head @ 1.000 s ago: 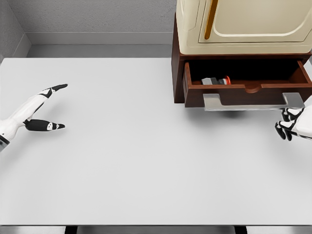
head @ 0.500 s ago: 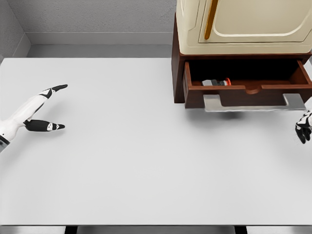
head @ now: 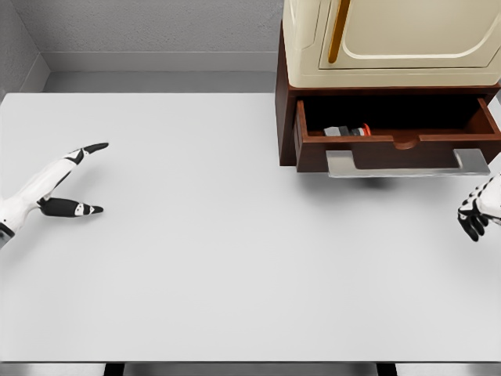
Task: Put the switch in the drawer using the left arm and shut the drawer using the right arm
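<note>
The brown drawer (head: 398, 142) stands partly open under a cream cabinet, its silver handle (head: 407, 164) jutting toward me. Inside it at the left lies the switch (head: 347, 130), grey with a red button. My left hand (head: 66, 180) rests over the table's left side, far from the drawer, its fingers spread and holding nothing. At the right picture edge my right hand (head: 474, 213) hovers below and to the right of the handle, not touching it, with its fingers curled and empty.
The cream cabinet (head: 391, 39) with a gold handle sits on the brown drawer unit at the back right. The white table (head: 235, 251) spreads across the view, with a grey wall behind it.
The drawer has slid slightly inward. My right hand went right toward the picture edge, then came back a little and lower. The left hand sank slightly.
</note>
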